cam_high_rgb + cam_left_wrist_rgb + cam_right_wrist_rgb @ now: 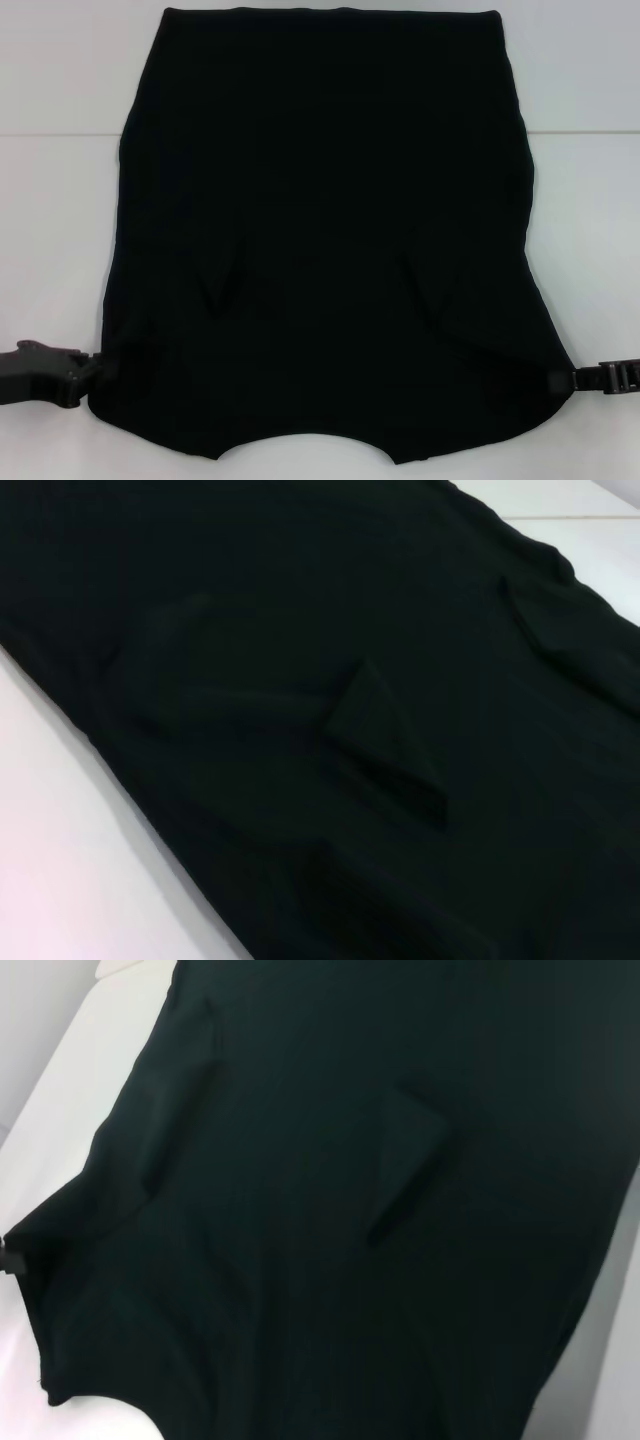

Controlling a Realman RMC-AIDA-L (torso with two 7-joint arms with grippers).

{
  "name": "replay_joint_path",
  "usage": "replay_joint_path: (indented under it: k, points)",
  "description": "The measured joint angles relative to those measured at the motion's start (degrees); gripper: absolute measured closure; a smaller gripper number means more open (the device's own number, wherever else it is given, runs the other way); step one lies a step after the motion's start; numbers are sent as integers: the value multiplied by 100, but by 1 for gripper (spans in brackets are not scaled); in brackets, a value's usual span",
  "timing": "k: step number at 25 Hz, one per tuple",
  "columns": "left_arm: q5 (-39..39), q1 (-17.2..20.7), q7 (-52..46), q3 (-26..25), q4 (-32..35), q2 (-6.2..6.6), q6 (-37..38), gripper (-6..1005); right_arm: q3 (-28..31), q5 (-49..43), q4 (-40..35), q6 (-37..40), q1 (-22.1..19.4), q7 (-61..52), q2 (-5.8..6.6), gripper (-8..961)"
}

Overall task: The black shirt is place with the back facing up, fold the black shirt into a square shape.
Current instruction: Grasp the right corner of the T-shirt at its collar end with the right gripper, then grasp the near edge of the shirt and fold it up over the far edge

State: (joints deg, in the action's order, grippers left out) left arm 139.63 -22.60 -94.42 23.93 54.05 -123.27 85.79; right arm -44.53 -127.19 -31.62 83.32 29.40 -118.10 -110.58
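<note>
Black shirt (320, 240) covers table (60, 200).

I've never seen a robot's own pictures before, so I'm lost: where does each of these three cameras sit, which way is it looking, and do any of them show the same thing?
Head view: on the robot's head, looking forward and down at the shirt on the table; left pincer and right pincer show at the shirt's near corners.
Left wrist view: on the left arm, looking across the shirt; no robot parts show.
Right wrist view: on the right arm, looking across the shirt; no robot parts clearly show.
Shared: all three show the shirt with its sleeves folded in.
</note>
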Motion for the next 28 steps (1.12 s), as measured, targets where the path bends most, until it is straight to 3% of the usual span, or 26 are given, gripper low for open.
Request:
replay_joint_path:
  k: [10,17,28]
  points:
    - [-33,5,-428,-42,142,-33,341,986,568,1,-18,178,-339,519,57,910]
    - [-18,132,-796,-56,353,-32,1109,986,1048,1,-44,605,-745,957,241,910]
    - [47,339,-743,-102,366,-31,2278,986,1304,-17,-484,1289,-1343,1284,301,910]
